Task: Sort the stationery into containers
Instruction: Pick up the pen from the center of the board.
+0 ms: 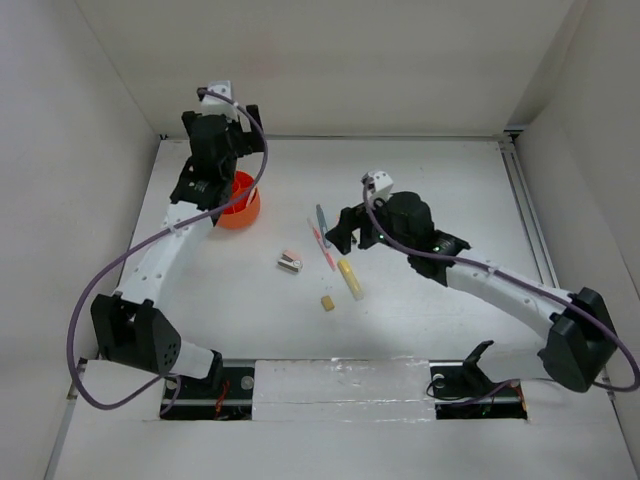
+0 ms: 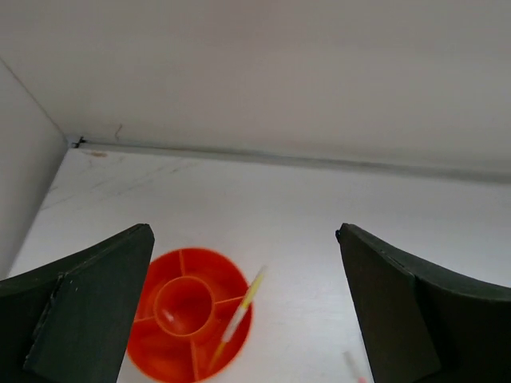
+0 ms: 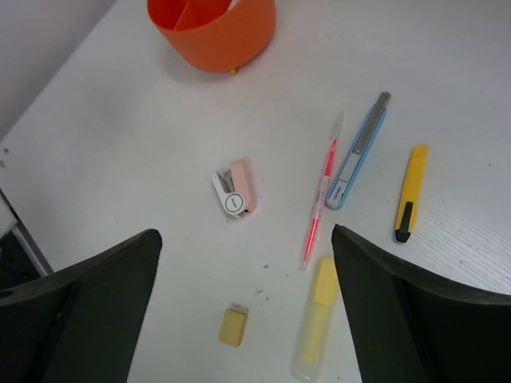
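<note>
The orange cup [image 1: 238, 203] with inner dividers stands at the back left. My left gripper [image 1: 234, 135] hovers above it, open and empty. In the left wrist view a yellow-white pen [image 2: 239, 315], blurred, leans in a compartment at the cup's [image 2: 180, 351] right rim, between my left gripper's [image 2: 243, 239] jaws. My right gripper [image 1: 345, 230] is open above the loose stationery. The right wrist view shows my right gripper [image 3: 245, 239] over a pink-grey block [image 3: 234, 188], a pink-red pen [image 3: 322, 191], a grey-blue box cutter, a yellow one [image 3: 409, 191], a pale yellow marker [image 3: 315, 315] and a tan eraser [image 3: 233, 327].
White walls close in the table at the back and both sides. A metal rail [image 1: 525, 215] runs along the right edge. The block [image 1: 290, 261], eraser [image 1: 327, 302] and marker [image 1: 350, 278] lie mid-table, between the two arms.
</note>
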### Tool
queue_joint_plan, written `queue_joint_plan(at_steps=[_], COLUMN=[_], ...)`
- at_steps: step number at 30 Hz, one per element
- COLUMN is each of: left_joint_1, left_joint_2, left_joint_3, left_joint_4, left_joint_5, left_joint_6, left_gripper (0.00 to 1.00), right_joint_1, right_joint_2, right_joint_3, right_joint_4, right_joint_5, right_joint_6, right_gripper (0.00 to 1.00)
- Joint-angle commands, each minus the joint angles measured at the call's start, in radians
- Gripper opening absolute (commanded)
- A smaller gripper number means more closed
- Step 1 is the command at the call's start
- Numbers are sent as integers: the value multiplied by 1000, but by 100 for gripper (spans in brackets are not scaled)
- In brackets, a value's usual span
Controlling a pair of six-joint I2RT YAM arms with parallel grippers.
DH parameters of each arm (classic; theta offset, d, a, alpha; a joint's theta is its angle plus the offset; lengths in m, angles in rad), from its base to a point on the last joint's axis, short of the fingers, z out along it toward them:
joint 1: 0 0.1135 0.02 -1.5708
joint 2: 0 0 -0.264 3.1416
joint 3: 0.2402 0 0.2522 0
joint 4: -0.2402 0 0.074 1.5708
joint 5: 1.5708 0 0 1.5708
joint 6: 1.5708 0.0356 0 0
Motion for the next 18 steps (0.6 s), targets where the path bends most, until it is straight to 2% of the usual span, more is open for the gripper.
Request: queue_joint_plan(at_steps=[1, 2, 3, 4, 5, 6, 8, 9, 12, 15, 18], left_joint_1=[2, 2, 13, 24, 40, 63, 154, 172, 172, 172, 172], left_joint_2=[-54, -54, -54, -68, -80, -93, -145, -163, -220, -269, -304], left_joint_3=[131, 177, 193, 204, 204, 189, 124, 60, 3, -54, -114], left_joint_4=[-203, -238, -269, -297, -358, -375, -375, -375, -432, -453, -429], left_joint_5=[-26, 54, 55, 133, 171, 217, 384, 418, 399, 319, 319], left_joint_6=[-285, -314, -346, -380, -415, -497, -548, -549, -520, -493, -484], left_gripper=[100, 100, 100, 100, 100, 100, 100, 100, 100, 100, 100], right_joint_1=[56, 79, 89, 89, 102, 102, 102, 102, 111, 111, 120], right_joint_2=[100, 152, 177, 201, 224, 247, 321, 345, 431, 456, 480], right_joint_3=[116, 153, 170, 184, 195, 218, 250, 270, 336, 345, 363], right_joint_4=[-118, -148, -149, -171, -172, -184, -224, -245, -307, -296, -271], right_joint_5=[108, 119, 132, 145, 154, 166, 182, 201, 232, 232, 255], right_joint_6=[-54, -54, -54, -54, -54, -54, -66, -66, -75, -75, -63], right_gripper=[88, 83, 83, 75, 72, 68, 64, 63, 61, 61, 61])
